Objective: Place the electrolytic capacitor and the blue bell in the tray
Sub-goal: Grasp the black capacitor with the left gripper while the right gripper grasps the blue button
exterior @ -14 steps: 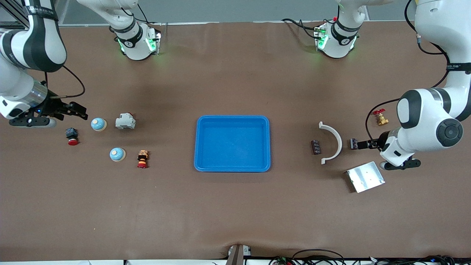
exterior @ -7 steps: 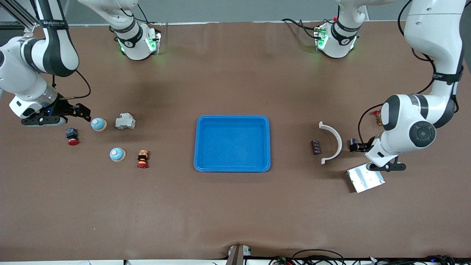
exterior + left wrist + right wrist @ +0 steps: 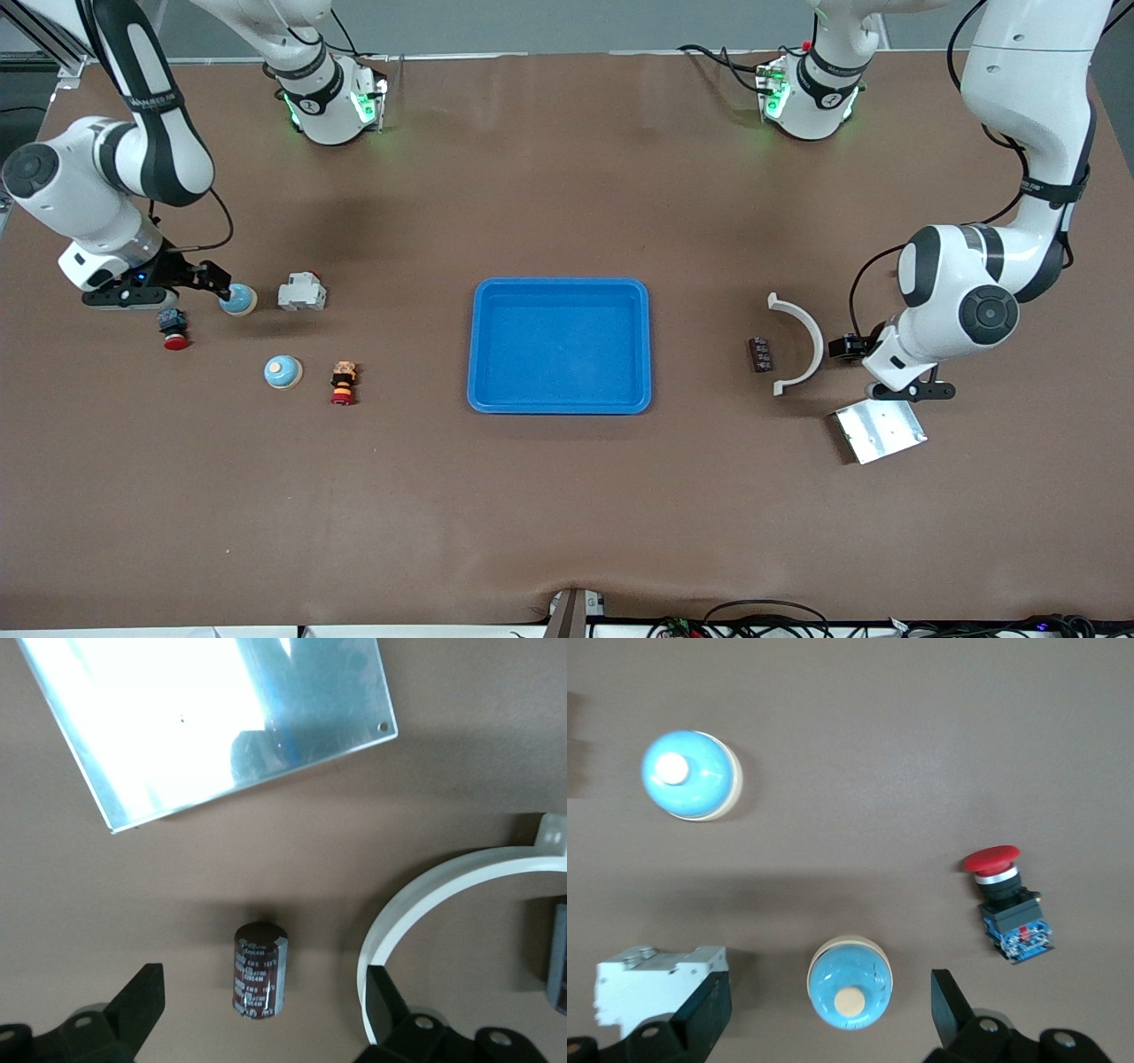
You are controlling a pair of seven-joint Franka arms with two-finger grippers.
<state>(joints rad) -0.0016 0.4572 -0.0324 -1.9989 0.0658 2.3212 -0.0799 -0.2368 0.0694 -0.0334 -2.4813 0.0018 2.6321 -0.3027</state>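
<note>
The blue tray lies at the table's middle and holds nothing. My left gripper is open and low over the dark electrolytic capacitor, which lies on its side between the two fingers in the left wrist view. In the front view the hand hides the capacitor. My right gripper is open over a blue bell, which sits between its fingers. A second blue bell stands nearer to the front camera.
A white curved bracket, a dark part and a silver plate lie by the capacitor. A white block, a red push button and a red-yellow button lie by the bells.
Both arms swung toward the table's middle. My right gripper came over the blue bell. My left gripper moved over the capacitor, toward the white bracket.
</note>
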